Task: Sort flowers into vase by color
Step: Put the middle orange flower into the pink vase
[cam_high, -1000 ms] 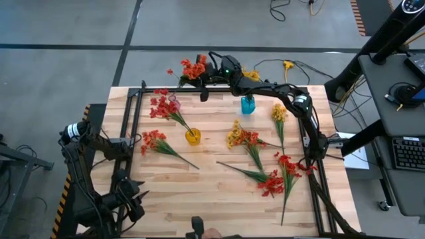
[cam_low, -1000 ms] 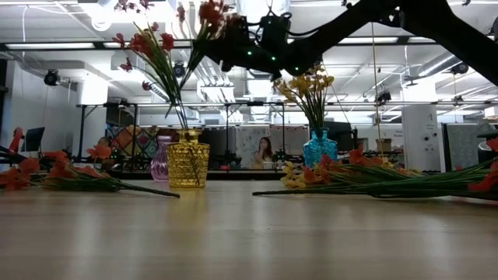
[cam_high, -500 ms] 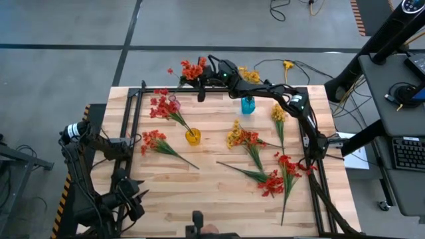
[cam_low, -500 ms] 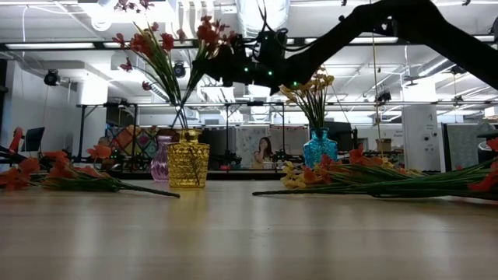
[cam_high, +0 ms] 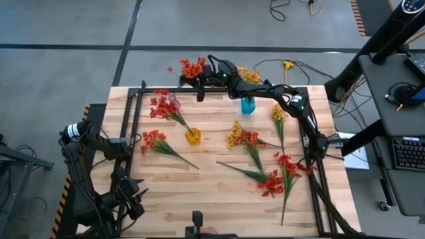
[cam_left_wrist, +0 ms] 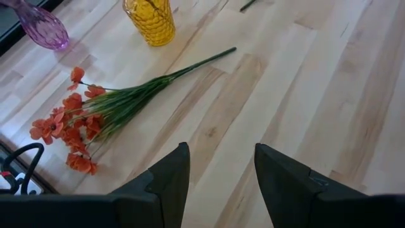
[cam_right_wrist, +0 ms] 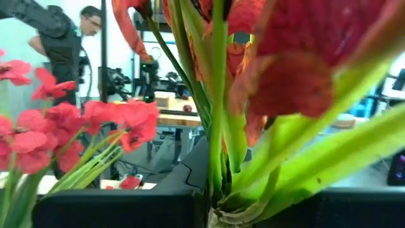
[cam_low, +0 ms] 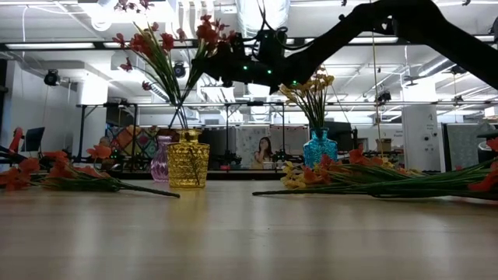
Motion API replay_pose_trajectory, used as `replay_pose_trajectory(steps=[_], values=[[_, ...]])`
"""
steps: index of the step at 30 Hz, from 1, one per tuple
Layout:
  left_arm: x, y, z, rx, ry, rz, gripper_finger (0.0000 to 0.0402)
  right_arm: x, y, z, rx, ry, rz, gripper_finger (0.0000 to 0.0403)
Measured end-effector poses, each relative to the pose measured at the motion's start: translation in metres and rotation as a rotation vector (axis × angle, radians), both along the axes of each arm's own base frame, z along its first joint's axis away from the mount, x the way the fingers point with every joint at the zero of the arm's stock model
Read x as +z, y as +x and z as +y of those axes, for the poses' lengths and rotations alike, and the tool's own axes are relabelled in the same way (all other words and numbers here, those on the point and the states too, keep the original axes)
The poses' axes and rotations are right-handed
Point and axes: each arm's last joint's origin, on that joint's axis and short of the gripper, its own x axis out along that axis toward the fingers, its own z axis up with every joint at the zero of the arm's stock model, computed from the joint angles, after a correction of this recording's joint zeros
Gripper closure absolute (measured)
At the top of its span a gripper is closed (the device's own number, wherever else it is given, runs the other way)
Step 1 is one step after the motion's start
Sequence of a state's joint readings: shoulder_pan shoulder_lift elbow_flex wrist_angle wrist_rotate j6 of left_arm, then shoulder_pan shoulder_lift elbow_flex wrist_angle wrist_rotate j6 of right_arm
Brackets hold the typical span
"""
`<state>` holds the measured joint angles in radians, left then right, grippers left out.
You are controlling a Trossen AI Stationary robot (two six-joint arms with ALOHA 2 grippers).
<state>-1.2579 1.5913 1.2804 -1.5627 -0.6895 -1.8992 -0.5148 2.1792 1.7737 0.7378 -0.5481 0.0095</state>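
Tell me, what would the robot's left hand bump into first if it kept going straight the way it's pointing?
Probably the bare wooden table. The open left hand points down at it. The red-orange flower sprig lies a little to one side, so it would likely be missed.

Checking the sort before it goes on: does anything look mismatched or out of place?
Yes. The yellow vase holds red flowers, so the colors differ, though the blue vase holds yellow flowers. The purple vase looks empty. The right hand holds a red sprig high beyond the table's far edge.
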Motion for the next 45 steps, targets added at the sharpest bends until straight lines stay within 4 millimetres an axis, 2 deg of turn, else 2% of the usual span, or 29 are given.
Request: replay_pose_trajectory(steps=[14,35,39,45], values=[[0.0000,0.0000,-0.0001,0.005,-0.004,-0.004,0.0242,-0.0041,0.0019,-0.0002,-0.043,0.077,0.035,0.0375],[0.0000,0.0001,-0.0002,0.005,-0.005,-0.005,0.0242,-0.0047,0.0024,0.0000,-0.059,0.099,0.039,0.0372],[0.0000,0.0001,-0.0001,0.005,-0.005,-0.005,0.0242,-0.0047,0.0025,0.0002,-0.059,0.099,0.039,0.0350],[0.0000,0.0001,0.0000,0.005,-0.004,-0.004,0.0242,-0.0048,0.0025,0.0002,-0.059,0.103,0.040,0.0289]])
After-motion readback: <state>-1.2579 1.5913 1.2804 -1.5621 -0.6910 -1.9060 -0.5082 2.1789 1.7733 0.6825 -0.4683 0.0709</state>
